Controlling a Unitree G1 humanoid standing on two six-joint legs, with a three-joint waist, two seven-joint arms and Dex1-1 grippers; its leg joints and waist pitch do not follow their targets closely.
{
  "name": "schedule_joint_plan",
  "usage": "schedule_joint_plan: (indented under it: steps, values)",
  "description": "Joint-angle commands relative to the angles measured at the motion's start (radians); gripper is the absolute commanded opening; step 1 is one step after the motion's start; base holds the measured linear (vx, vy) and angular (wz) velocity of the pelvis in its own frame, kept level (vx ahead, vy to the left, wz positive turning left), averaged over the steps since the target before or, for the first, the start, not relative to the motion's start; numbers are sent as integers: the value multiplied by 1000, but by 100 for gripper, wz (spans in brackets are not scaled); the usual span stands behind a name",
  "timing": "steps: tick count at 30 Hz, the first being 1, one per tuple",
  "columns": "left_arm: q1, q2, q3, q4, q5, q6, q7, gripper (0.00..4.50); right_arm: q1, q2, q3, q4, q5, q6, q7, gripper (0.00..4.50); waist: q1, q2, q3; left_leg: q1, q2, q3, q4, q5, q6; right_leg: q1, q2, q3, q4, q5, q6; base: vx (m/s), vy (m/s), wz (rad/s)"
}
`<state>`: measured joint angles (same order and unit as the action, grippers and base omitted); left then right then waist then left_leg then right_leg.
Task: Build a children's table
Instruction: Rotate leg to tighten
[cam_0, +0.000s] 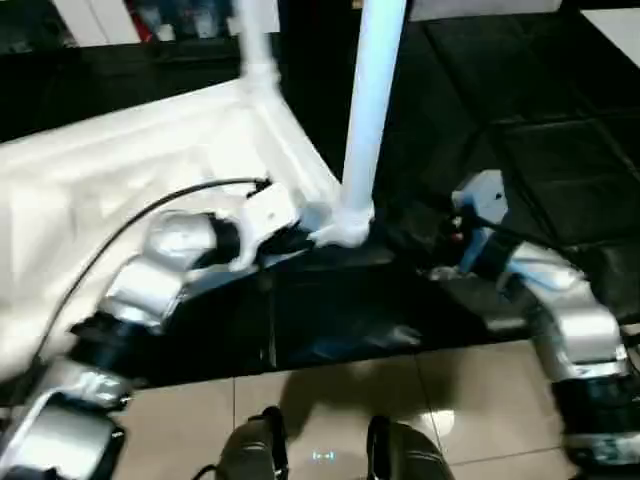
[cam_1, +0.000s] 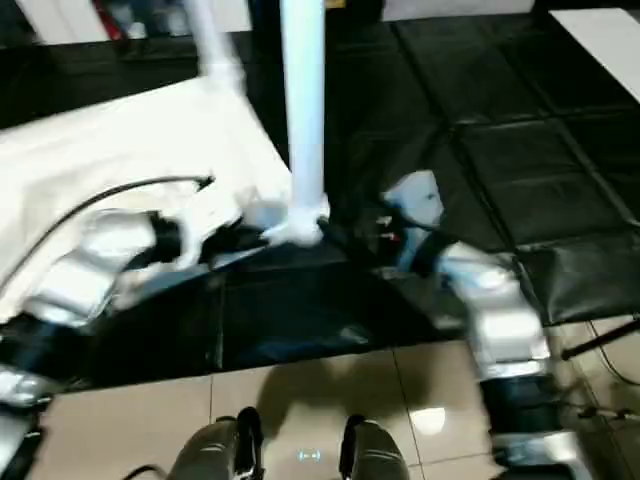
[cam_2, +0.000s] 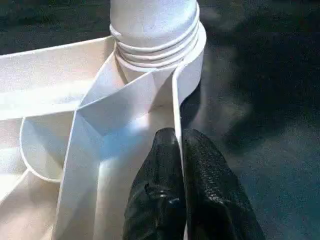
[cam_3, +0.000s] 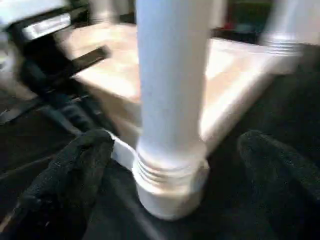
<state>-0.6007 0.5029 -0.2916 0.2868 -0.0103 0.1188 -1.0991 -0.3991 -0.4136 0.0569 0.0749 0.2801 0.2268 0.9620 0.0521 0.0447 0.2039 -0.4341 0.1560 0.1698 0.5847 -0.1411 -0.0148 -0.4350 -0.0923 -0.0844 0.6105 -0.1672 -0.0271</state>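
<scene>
The white table top (cam_0: 120, 170) lies upside down on a black mat, ribbed underside up. One leg (cam_0: 370, 100) stands upright in the near corner socket (cam_2: 155, 30), and a second leg (cam_0: 258, 40) rises from the far corner. My left gripper (cam_2: 177, 137) is shut on the top's rim just beside the near socket, one finger on each side of the thin wall. My right gripper (cam_3: 175, 145) is open at the base of the near leg. Its two fingers (cam_3: 75, 165) stand wide apart on either side of the leg, not touching it.
The black mat (cam_0: 330, 320) covers the floor under and to the right of the table. Beige tiles (cam_0: 330, 400) and my feet (cam_0: 260, 450) are at the near edge. A black cable (cam_0: 130, 225) arcs over my left forearm. A white panel (cam_0: 620, 25) lies far right.
</scene>
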Motion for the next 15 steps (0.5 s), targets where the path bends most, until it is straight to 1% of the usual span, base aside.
schedule_joint_plan:
  steps: [1, 2, 3, 4, 5, 6, 7, 8, 9, 10, 11, 12, 13, 14, 15]
  values:
    - [17, 7, -52, 6, -6, -48, -81, 0, -11, -27, 26, -1, 15, -17, 84, 443, 1, -6, -108, 42, 75, -21, -62, -159, 127, 64, -72, 61, -58, -106, -280, 0, 0, 0]
    - [18, 8, -53, 4, -13, -48, -94, 0, -15, -38, 34, 6, 19, -20, 110, 443, 2, -6, -108, 43, 75, -20, -62, -160, 126, 63, -71, 61, -58, -106, -282, 0, 0, 0]
    - [18, 13, -58, 2, -22, -64, -118, 0, -23, -51, 43, 18, 27, -18, 142, 443, 5, -16, -111, 44, 75, -18, -61, -158, 127, 64, -73, 63, -57, -105, -285, 0, 0, 0]
    - [20, 18, -65, -2, -29, -71, -139, 0, -33, -60, 50, 32, 31, -21, 166, 443, 8, -13, -110, 42, 75, -18, -61, -159, 127, 64, -74, 63, -57, -118, -283, 0, 0, 0]
    - [23, 27, -78, -9, -36, -85, -175, 0, -51, -69, 60, 57, 32, -26, 205, 443, 7, -20, -110, 42, 74, -17, -60, -165, 125, 64, -75, 63, -58, -133, -281, 0, 0, 0]
    - [23, 27, -78, -9, -36, -87, -177, 0, -52, -70, 61, 58, 31, -26, 207, 443, 8, -18, -110, 41, 73, -17, -60, -161, 125, 64, -75, 64, -58, -141, -279, 0, 0, 0]
    - [25, 29, -82, -8, -35, -99, -189, 0, -59, -71, 64, 68, 31, -30, 221, 443, 10, -18, -109, 43, 73, -15, -59, -164, 123, 61, -75, 65, -60, -150, -277, 0, 0, 0]
    - [26, 30, -84, -7, -34, -107, -196, 0, -64, -72, 67, 74, 30, -32, 229, 443, 9, -18, -110, 42, 73, -16, -60, -170, 119, 62, -75, 65, -60, -163, -274, 0, 0, 0]
    - [28, 34, -92, -6, -28, -121, -209, 0, -74, -73, 73, 89, 29, -34, 247, 443, 10, -21, -110, 43, 74, -16, -60, -172, 119, 61, -74, 65, -61, -169, -272, 0, 0, 0]
    - [28, 37, -98, -4, -24, -132, -219, 0, -83, -73, 79, 101, 29, -36, 263, 428, 9, -21, -109, 42, 73, -16, -60, -172, 118, 61, -74, 65, -61, -172, -271, 0, 0, 0]
    - [29, 37, -101, 0, -21, -142, -225, 0, -90, -74, 86, 112, 27, -39, 278, 428, 11, -19, -110, 45, 74, -15, -60, -177, 116, 59, -74, 65, -62, -179, -271, 0, 0, 0]
    - [27, 36, -101, 4, -20, -148, -229, 0, -97, -76, 93, 123, 29, -39, 296, 418, 11, -23, -112, 44, 74, -15, -60, -176, 115, 60, -73, 66, -60, -175, -269, 0, 0, 0]
    - [27, 35, -101, 4, -20, -148, -230, 0, -97, -77, 93, 123, 29, -39, 298, 418, 11, -23, -111, 44, 74, -15, -60, -175, 115, 59, -73, 66, -60, -175, -270, 0, 0, 0]
    - [26, 35, -101, 5, -20, -148, -231, 0, -99, -77, 96, 126, 30, -39, 305, 402, 13, -22, -112, 45, 74, -14, -59, -173, 116, 59, -73, 66, -60, -174, -272, 0, 0, 0]
    - [24, 35, -102, 8, -21, -152, -233, 0, -101, -78, 101, 132, 31, -43, 314, 389, 13, -23, -111, 45, 74, -14, -60, -171, 117, 58, -71, 67, -60, -173, -271, 0, 0, 0]
